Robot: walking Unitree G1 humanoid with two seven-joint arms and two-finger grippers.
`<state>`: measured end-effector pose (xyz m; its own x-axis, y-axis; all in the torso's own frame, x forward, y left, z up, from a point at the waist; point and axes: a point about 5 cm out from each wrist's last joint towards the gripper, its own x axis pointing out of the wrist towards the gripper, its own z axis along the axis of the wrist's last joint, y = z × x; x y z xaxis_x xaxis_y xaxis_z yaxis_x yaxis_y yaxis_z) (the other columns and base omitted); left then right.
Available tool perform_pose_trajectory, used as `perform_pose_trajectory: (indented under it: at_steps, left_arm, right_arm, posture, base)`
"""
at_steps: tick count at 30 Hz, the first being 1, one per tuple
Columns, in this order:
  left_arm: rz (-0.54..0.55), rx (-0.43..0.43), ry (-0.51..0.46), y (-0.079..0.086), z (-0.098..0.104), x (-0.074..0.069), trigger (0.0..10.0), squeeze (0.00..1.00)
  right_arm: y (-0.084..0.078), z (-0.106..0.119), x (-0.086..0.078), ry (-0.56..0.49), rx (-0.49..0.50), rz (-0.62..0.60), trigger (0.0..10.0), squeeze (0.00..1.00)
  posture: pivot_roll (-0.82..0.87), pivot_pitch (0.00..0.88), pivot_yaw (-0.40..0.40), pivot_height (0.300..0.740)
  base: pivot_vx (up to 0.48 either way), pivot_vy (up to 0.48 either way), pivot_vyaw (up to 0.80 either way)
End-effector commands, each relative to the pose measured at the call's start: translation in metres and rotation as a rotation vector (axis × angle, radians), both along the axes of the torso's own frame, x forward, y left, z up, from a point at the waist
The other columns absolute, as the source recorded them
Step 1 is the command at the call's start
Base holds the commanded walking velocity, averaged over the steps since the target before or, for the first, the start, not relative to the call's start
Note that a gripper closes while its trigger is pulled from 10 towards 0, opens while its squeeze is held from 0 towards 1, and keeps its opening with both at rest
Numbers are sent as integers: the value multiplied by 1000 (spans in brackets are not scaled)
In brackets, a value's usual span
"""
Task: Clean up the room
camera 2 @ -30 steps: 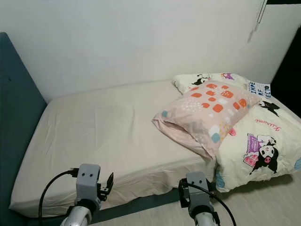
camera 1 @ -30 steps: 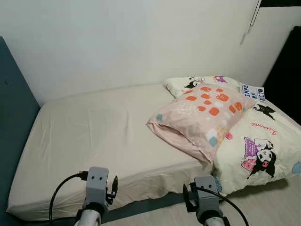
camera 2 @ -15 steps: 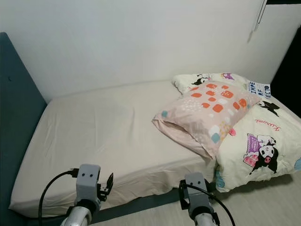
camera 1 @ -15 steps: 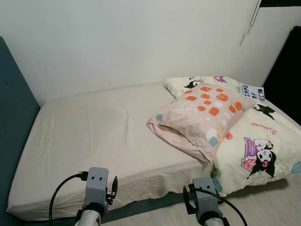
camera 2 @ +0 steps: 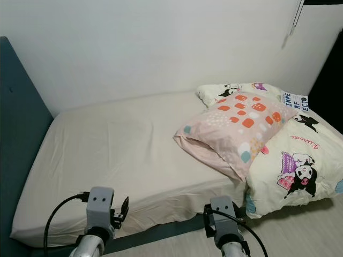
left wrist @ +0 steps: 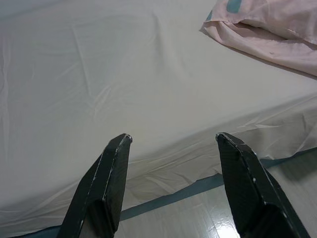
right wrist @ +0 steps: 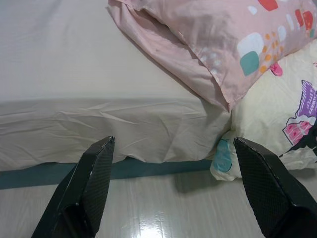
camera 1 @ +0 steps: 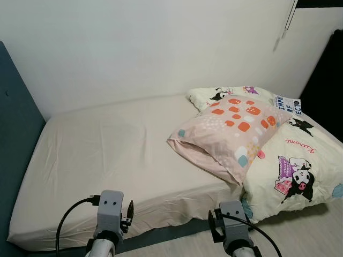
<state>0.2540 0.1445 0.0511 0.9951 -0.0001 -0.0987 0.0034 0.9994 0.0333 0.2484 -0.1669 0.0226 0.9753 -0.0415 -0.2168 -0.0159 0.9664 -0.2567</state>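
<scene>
Now my left pincer (left wrist: 171,141) and right pincer (right wrist: 173,146) hover apart before the bed (camera 1: 107,155); pink pillow (camera 1: 230,131) overlaps cartoon duvet (camera 1: 292,166).

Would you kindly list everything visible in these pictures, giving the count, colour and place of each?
Bed sheet: one, cream, covering the mattress, wrinkled along the near edge.
Pillow: one, pink with orange, white and teal patches, lying on the bed's right part, partly on the quilt.
Quilt: one, pale yellow with cartoon prints, bunched at the bed's right end, hanging over the near edge.
Headboard: one, dark blue-grey, at the bed's left end.
Wall: white, behind the bed.
Floor: pale, glossy, in front of the bed.
Left gripper: one, black fingers open, held low before the bed's near edge.
Right gripper: one, black fingers open, held low before the bed edge, near the pillow.
</scene>
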Motion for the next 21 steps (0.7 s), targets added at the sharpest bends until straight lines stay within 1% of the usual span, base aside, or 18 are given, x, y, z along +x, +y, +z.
perform_pose_trajectory:
  at_steps: [1,6,7,11,14,17,21]
  left_arm:
    - [7,9,35,1,-9,-5,10000,0]
    - [7,9,38,1,-9,-5,10000,0]
    - [6,13,43,1,-10,-5,10000,0]
    - [13,22,54,3,-12,-6,10000,0]
    - [15,23,55,4,-12,-6,10000,0]
    - [20,24,54,4,-12,-7,10000,0]
    - [21,25,55,4,-12,-7,10000,0]
  right_arm:
    - [2,-5,-4,20,-9,12,10000,0]
    - [1,-6,-4,33,-20,12,10000,0]
    - [0,-10,-4,60,-8,-1,10000,0]
    - [2,-12,-3,79,20,-7,10000,0]
    - [2,-12,-3,80,20,-6,10000,0]
    - [6,-11,-4,56,68,15,10000,0]
    - [7,-10,-4,51,72,22,10000,0]
  posture:
    - [-38,142,9,740]
    - [-39,146,9,740]
    - [-38,147,10,740]
    - [-34,147,6,740]
    - [-34,147,6,740]
    - [-28,148,3,740]
    - [-26,148,5,740]
  base:
    - [0,0,0]
    - [0,0,0]
    - [0,0,0]
    - [0,0,0]
    - [0,0,0]
    - [0,0,0]
    - [0,0,0]
